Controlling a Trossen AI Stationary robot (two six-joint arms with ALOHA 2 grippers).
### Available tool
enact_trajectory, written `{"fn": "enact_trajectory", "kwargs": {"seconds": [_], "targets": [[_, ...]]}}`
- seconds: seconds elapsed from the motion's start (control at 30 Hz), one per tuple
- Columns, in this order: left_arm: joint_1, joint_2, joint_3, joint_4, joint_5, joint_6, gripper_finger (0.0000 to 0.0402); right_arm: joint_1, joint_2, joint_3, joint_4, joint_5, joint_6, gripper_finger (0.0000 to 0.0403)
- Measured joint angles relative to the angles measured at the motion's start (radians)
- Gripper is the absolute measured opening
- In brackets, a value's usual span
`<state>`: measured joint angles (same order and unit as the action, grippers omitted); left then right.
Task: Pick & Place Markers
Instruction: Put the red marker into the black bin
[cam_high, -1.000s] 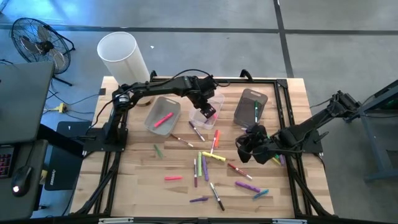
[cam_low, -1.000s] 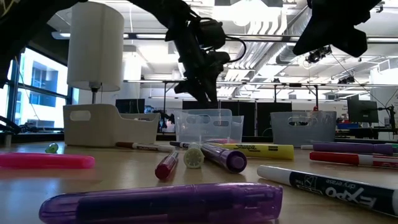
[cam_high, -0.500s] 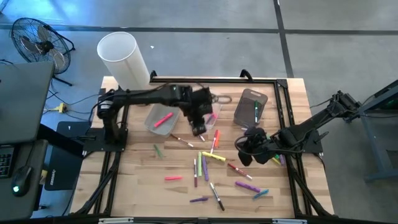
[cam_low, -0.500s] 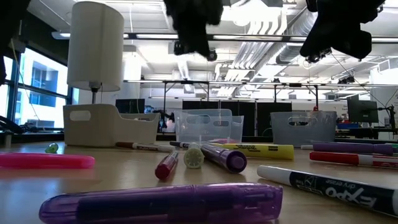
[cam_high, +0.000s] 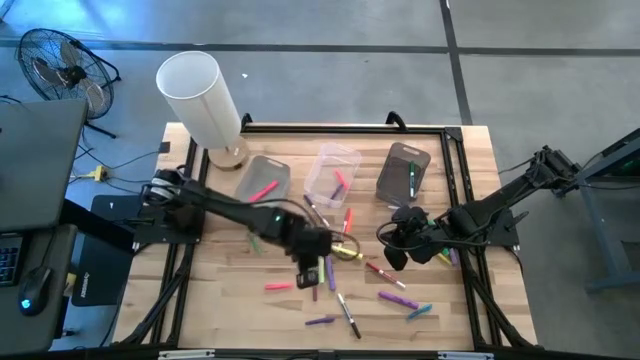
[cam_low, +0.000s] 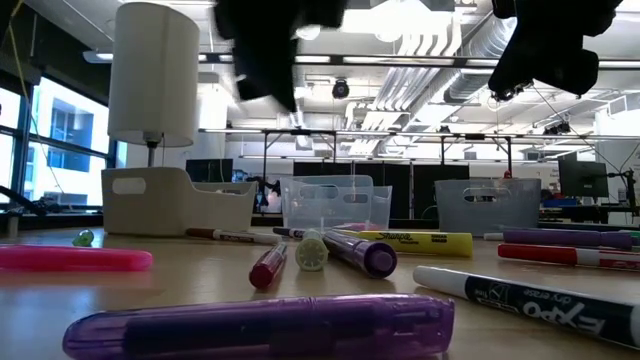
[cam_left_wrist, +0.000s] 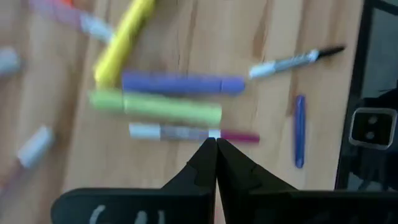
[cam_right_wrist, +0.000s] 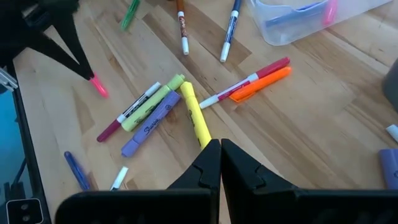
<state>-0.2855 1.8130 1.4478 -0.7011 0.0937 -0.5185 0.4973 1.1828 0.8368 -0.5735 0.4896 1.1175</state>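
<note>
Since a second ago your left pincer (cam_left_wrist: 216, 144) has left the bins and hangs pressed together, empty, above the markers (cam_left_wrist: 155, 107) just ahead. They look light, stiff and smooth; take one across its middle. Your right pincer (cam_right_wrist: 221, 144) waits closed.

loose markers (cam_high: 345, 262): many thin capped pens in pink, red, yellow, green and purple, lying flat and scattered across the wooden table
cluster (cam_left_wrist: 163, 106): yellow, purple and green markers lying side by side
binned: two pink markers, one purple and one green in the bins
</note>
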Motion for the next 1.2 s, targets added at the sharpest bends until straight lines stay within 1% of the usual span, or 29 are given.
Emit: {"fn": "enact_trajectory", "kwargs": {"seconds": [0.13, 0.23, 0.33, 0.47, 0.57, 0.67, 0.8, 0.9, 1.07, 1.2], "targets": [[-0.060, -0.047, -0.155, 0.145, -0.009, -0.106, 0.0000, 0.000, 0.000, 0.000, 0.001, 0.000, 0.000, 0.0000], [-0.091, -0.085, -0.240, 0.243, -0.030, -0.152, 0.0000, 0.000, 0.000, 0.000, 0.003, 0.001, 0.000, 0.0000], [-0.116, -0.151, -0.312, 0.237, -0.074, -0.170, 0.0000, 0.000, 0.000, 0.000, 0.003, -0.010, 0.000, 0.0000], [-0.122, -0.241, -0.401, 0.236, -0.099, -0.174, 0.0000, 0.000, 0.003, 0.000, 0.005, -0.076, -0.043, 0.0000], [-0.122, -0.327, -0.466, 0.270, -0.100, -0.156, 0.0000, 0.006, 0.014, 0.005, 0.008, -0.077, -0.028, 0.0000], [-0.122, -0.413, -0.538, 0.270, -0.101, -0.130, 0.0000, 0.007, 0.056, 0.057, -0.005, -0.076, -0.021, 0.0000], [-0.122, -0.502, -0.623, 0.298, -0.097, -0.092, 0.0000, 0.005, 0.180, 0.203, -0.118, -0.082, -0.030, 0.0000], [-0.129, -0.573, -0.677, 0.299, -0.102, -0.080, 0.0000, 0.001, 0.311, 0.353, -0.273, -0.133, -0.049, 0.0000], [-0.130, -0.671, -0.741, 0.299, -0.101, -0.040, 0.0000, -0.005, 0.531, 0.582, -0.525, -0.280, -0.053, 0.0000], [-0.130, -0.746, -0.766, 0.284, -0.101, -0.015, 0.0000, -0.005, 0.659, 0.682, -0.608, -0.376, -0.013, 0.0001]]}}
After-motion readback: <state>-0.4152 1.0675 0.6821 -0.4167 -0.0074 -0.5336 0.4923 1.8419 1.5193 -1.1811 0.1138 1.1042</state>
